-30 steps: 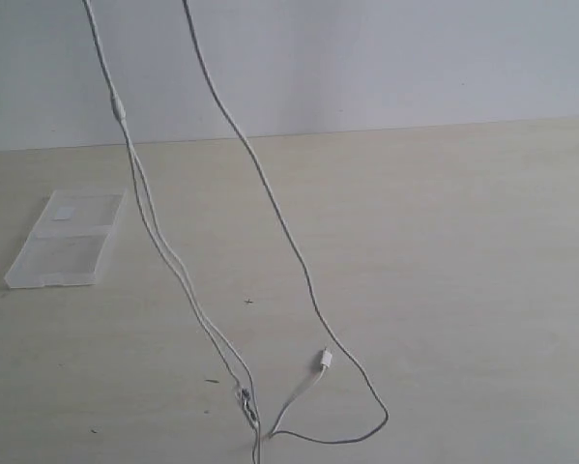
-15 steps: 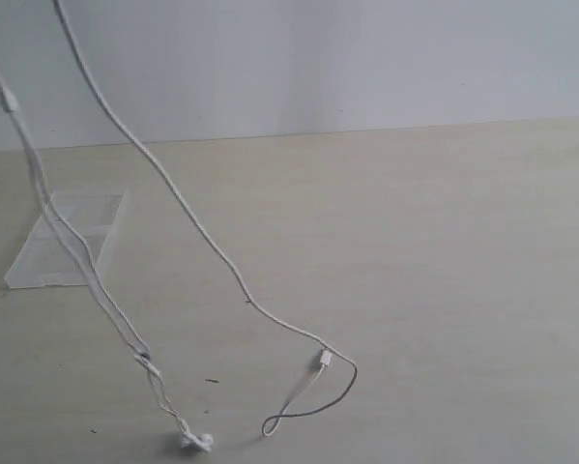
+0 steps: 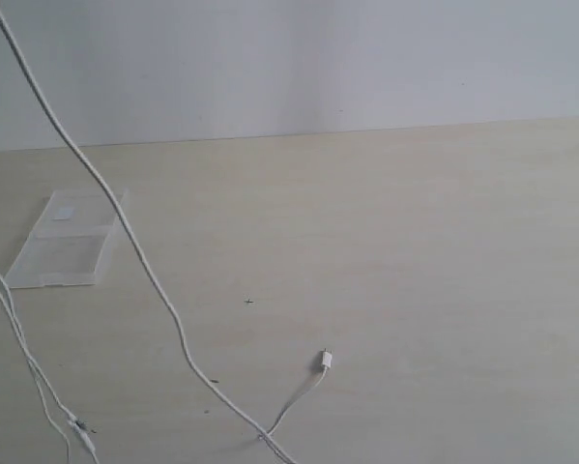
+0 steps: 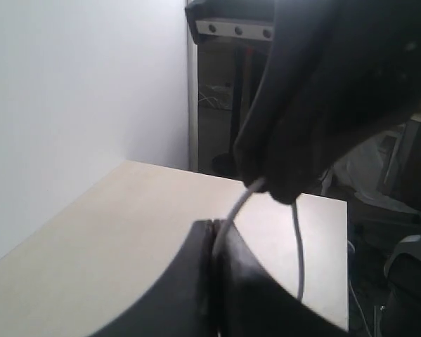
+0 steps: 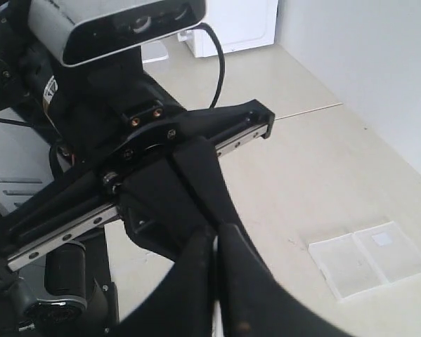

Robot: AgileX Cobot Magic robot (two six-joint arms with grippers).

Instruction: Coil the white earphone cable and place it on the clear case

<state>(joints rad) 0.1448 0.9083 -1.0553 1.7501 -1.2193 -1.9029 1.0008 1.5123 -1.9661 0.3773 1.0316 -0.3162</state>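
The white earphone cable [image 3: 134, 253] hangs from above the exterior view's top left, slants down to the table, and its plug [image 3: 326, 361] lies flat there. A second, doubled strand [image 3: 18, 338] drops along the left edge. The clear case [image 3: 65, 242] lies flat at the left, shut, with nothing on it. Neither gripper shows in the exterior view. My left gripper [image 4: 216, 226] is shut on the cable [image 4: 235, 207], which runs up into my right gripper [image 4: 277, 186] close above. My right gripper [image 5: 216, 235] is shut, with a white sliver of cable between its jaws.
The pale wooden table [image 3: 415, 271] meets a white wall at the back. In the right wrist view the left arm's black gripper body [image 5: 161, 140] is right against my right jaws, and the case [image 5: 368, 256] lies far below.
The hanging strands have swept left across the exterior view. The loop beside the plug has slid down past the bottom edge and the doubled strand's lower end has slid to the bottom left corner. The plug stays put.
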